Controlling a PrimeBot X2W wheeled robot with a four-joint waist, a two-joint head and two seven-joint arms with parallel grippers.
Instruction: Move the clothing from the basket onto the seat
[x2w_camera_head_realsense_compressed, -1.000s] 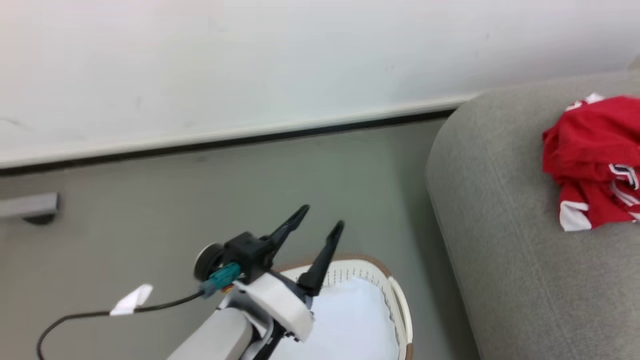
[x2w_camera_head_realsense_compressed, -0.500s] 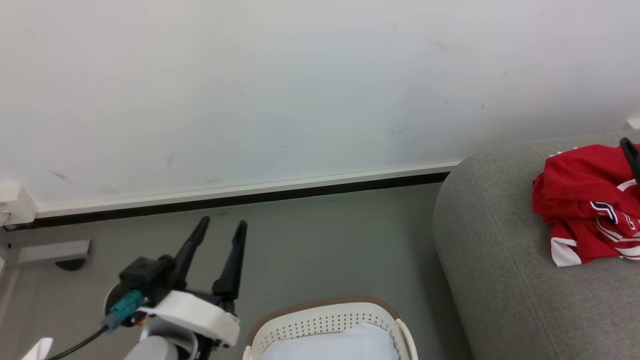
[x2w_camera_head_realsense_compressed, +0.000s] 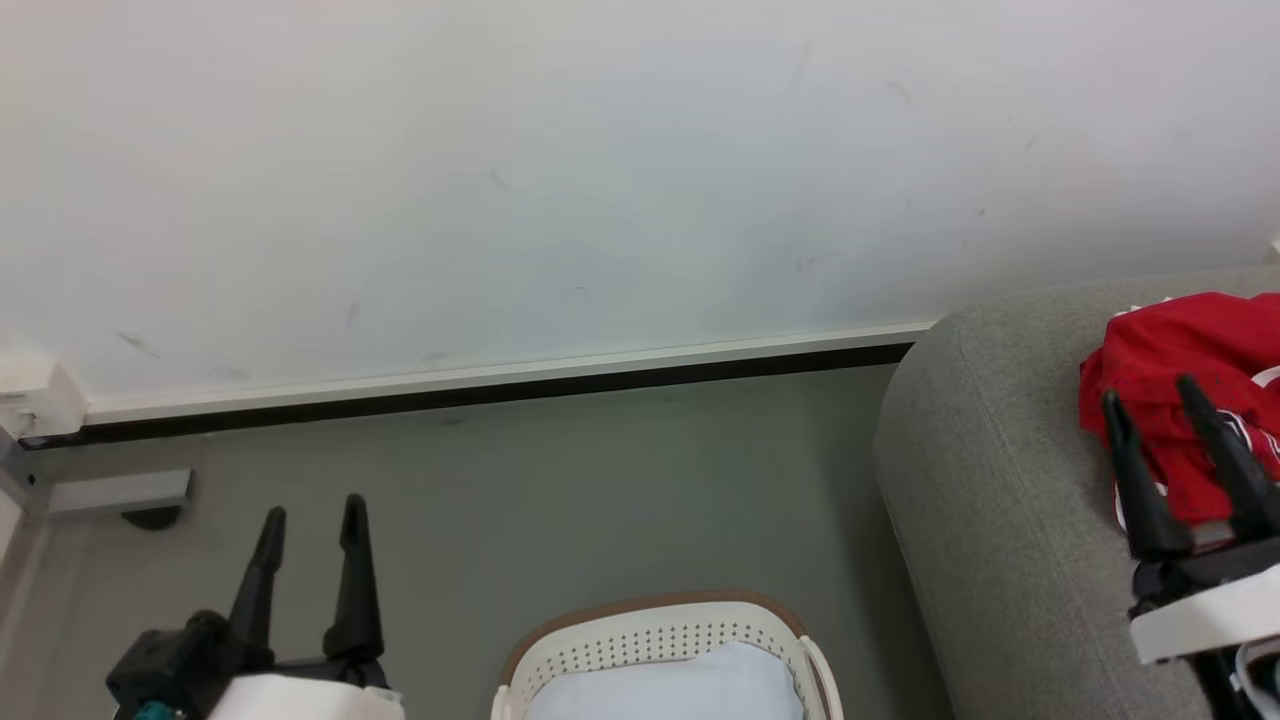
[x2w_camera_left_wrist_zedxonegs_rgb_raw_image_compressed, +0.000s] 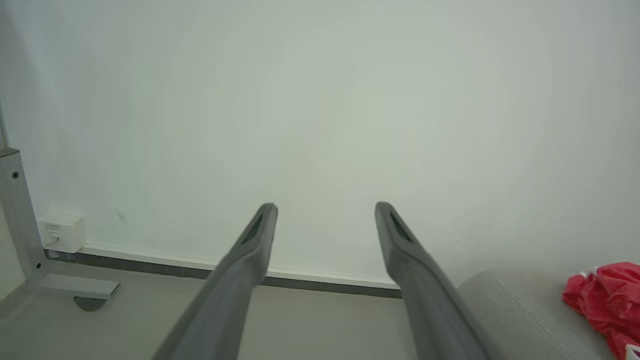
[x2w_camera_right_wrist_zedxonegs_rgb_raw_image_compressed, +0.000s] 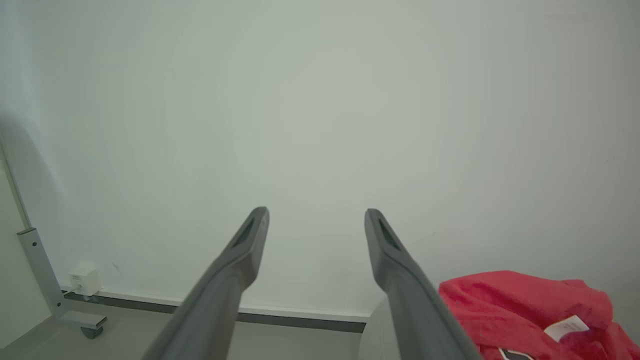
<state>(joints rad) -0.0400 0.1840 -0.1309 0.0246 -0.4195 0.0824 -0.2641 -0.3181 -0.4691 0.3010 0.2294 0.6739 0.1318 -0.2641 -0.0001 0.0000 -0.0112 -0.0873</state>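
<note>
The red clothing (x2w_camera_head_realsense_compressed: 1185, 350) lies bunched on the grey seat (x2w_camera_head_realsense_compressed: 990, 480) at the right; the left wrist view has it as the clothing (x2w_camera_left_wrist_zedxonegs_rgb_raw_image_compressed: 607, 300) on the seat (x2w_camera_left_wrist_zedxonegs_rgb_raw_image_compressed: 505, 305), and the right wrist view as the clothing (x2w_camera_right_wrist_zedxonegs_rgb_raw_image_compressed: 520, 310) with a white label. The white basket (x2w_camera_head_realsense_compressed: 655, 625) with a brown rim sits on the floor at bottom centre, holding a pale blue-white cloth (x2w_camera_head_realsense_compressed: 670, 690). My left gripper (x2w_camera_head_realsense_compressed: 310, 510) is open at lower left, left of the basket. My right gripper (x2w_camera_head_realsense_compressed: 1150, 395) is open in front of the clothing, with nothing between its fingers.
A white wall with a dark baseboard (x2w_camera_head_realsense_compressed: 480, 390) runs across the back. A grey metal leg with a caster (x2w_camera_head_realsense_compressed: 120, 495) and a white box (x2w_camera_head_realsense_compressed: 30, 400) stand at the far left. Grey floor (x2w_camera_head_realsense_compressed: 600, 480) lies between basket and wall.
The head camera has tilted up, shifting the whole picture. My left gripper has swung from above the basket to the lower left. My right gripper has come into view in front of the clothing.
</note>
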